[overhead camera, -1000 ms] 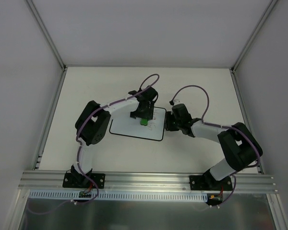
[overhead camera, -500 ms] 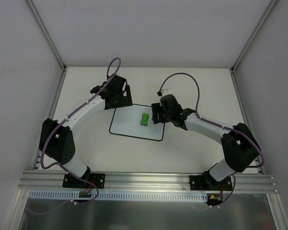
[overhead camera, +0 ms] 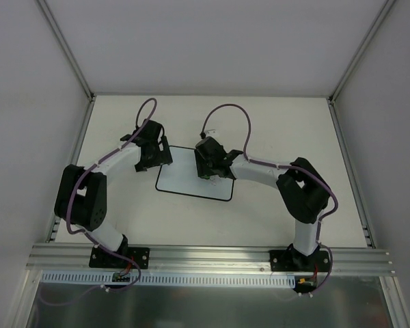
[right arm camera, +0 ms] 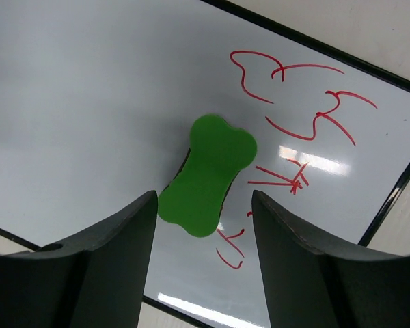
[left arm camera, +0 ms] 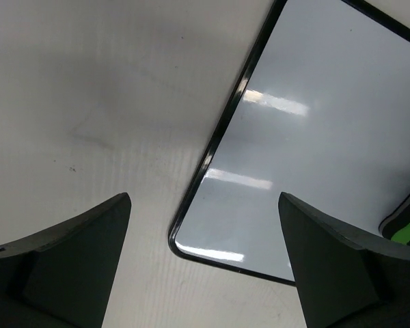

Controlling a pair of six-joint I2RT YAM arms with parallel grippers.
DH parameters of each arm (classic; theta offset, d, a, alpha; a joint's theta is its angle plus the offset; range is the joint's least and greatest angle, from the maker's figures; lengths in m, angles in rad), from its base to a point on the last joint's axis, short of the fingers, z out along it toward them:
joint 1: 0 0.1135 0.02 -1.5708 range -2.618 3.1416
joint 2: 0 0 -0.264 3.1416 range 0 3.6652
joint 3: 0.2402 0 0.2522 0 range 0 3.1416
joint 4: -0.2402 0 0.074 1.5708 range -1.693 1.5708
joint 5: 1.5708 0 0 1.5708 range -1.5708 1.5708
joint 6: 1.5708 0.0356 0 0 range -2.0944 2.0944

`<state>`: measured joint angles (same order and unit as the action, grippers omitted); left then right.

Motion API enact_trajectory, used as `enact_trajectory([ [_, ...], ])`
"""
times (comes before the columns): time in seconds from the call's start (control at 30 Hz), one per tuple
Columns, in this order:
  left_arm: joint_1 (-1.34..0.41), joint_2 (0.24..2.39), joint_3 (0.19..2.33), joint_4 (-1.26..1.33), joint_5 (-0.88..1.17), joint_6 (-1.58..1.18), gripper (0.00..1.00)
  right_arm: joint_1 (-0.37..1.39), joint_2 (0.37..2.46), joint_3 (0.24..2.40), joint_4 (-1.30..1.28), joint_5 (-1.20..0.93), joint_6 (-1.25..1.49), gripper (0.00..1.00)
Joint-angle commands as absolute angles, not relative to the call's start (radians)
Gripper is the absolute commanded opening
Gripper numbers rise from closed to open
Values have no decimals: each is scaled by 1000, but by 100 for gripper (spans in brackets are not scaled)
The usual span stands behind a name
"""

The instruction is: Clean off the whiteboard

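Here, right gripper [right arm camera: 203,196] hangs wide open, empty, over green bone-shaped eraser [right arm camera: 208,174] on red-scribbled whiteboard [right arm camera: 89,102]; left gripper [left arm camera: 203,199] likewise open, empty, above board's corner

Top view: fixed high at the near edge of the desk [overhead camera: 273,123], facing down from far off, whole surface covered. Left wrist view: close, looking down past the left claw [left arm camera: 203,198] at one corner of the board [left arm camera: 314,137]. Right wrist view: close, above the board's middle and the eraser [right arm camera: 206,174]. All three views share the board.
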<state>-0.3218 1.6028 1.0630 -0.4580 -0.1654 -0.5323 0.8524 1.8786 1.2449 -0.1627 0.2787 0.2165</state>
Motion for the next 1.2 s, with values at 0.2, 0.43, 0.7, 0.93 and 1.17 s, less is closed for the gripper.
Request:
enact_trajectory([
  [0.2, -298, 1739, 1115, -393, -149, -523, 86, 854, 1947, 1333, -190, 390, 305, 60],
  [0.43, -296, 1809, 1138, -382, -127, -511, 77, 854, 1976, 1347, -190, 388, 313, 50],
  [0.7, -304, 1804, 1048, -365, -80, -554, 45, 845, 1973, 1330, -189, 388, 295, 29],
  [0.93, -374, 1755, 916, -364, -55, -613, 7, 815, 1939, 1276, -190, 402, 230, 7],
  [1.17, -454, 1680, 810, -365, -46, -663, 0, 756, 1928, 1287, -233, 422, 183, 0],
])
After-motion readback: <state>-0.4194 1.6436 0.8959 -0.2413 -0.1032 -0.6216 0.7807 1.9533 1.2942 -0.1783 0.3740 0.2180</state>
